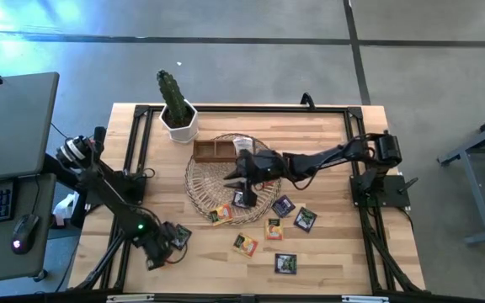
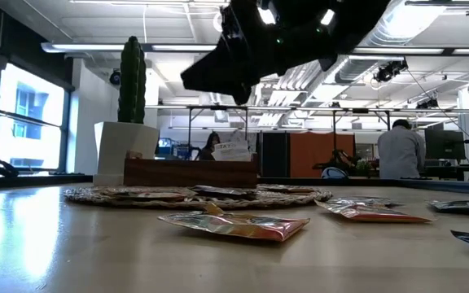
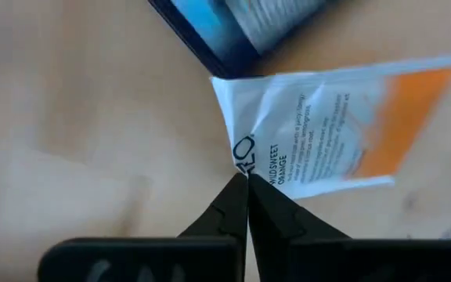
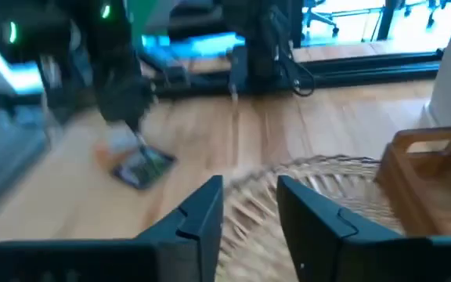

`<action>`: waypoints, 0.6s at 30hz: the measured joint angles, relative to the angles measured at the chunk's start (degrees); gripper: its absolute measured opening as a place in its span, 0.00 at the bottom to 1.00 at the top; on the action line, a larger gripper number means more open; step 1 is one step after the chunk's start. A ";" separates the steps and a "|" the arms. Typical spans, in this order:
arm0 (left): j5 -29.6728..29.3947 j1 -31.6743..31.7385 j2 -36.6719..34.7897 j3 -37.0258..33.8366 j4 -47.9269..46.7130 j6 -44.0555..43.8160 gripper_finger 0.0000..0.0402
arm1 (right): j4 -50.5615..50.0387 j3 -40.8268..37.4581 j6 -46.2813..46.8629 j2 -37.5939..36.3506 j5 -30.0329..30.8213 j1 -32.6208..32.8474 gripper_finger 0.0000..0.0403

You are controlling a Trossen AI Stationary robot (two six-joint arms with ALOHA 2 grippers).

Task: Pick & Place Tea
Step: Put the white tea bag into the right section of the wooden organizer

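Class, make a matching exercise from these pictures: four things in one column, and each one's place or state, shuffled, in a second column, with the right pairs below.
Things:
1. left gripper
2. right gripper
3. cactus
4. wooden box

Places or states:
A. stands in a white pot near the table's far edge
B. fingers shut on the edge of an orange-and-white tea sachet
C. sits at the far rim of the wicker mat
D. fingers apart, above the wicker mat

Pairs: 1-B, 2-D, 3-A, 4-C

Two dark jointed arms, green status lights, black tapered claw fingers (image 4: pixel 202 215).
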 joint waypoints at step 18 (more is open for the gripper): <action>-35.00 20.83 -0.29 19.14 -20.14 36.26 0.00 | -1.93 0.01 10.45 0.14 0.09 -0.40 0.30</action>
